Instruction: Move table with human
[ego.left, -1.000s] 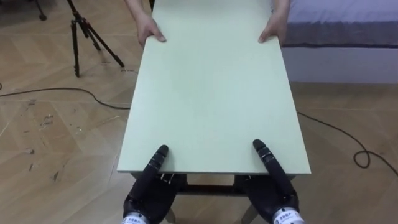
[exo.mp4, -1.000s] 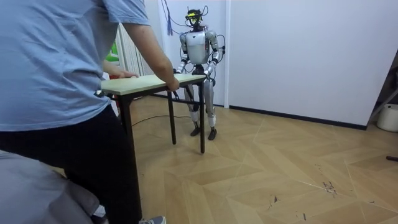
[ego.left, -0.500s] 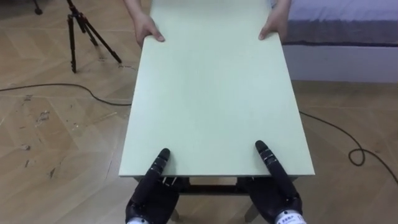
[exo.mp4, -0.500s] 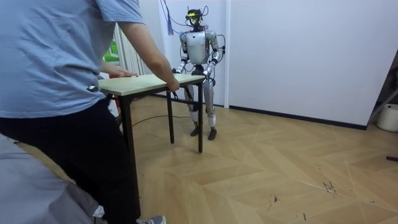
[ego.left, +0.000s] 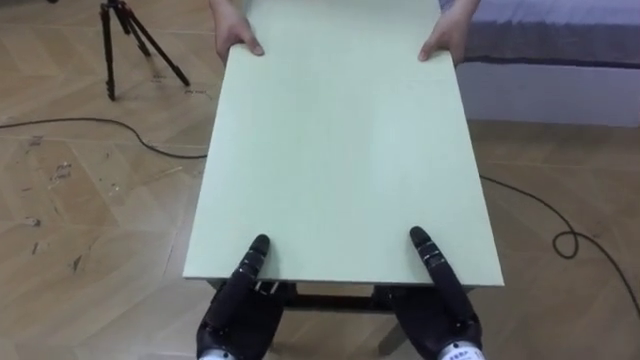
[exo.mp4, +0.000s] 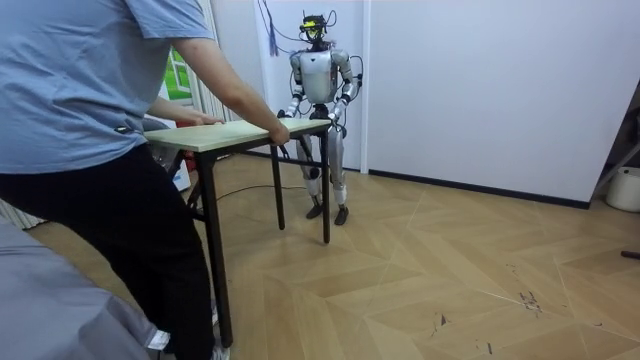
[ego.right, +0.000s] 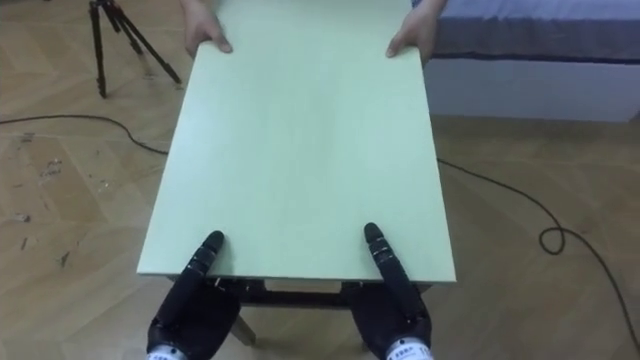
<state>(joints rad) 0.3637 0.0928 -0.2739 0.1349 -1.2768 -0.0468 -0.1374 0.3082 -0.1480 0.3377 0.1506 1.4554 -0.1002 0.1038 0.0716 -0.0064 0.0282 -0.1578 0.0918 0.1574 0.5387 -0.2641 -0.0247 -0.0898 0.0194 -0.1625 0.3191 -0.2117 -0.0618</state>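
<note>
Between robot and person is the pale green tabletop (ego.left: 340, 150); left robot hand (ego.left: 238, 310) and right robot hand (ego.left: 440, 312) meet its near edge, grip I cannot tell; person's hands (ego.left: 237, 38) hold the far edge.

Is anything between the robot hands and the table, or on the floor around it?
Nothing: the left robot hand and right robot hand rest on the table's near edge; a person holds the far end. On the floor, a tripod stands far left, a bed far right, and cables lie on both sides.

head eyes above table (ego.left: 340, 150), room view afar
</note>
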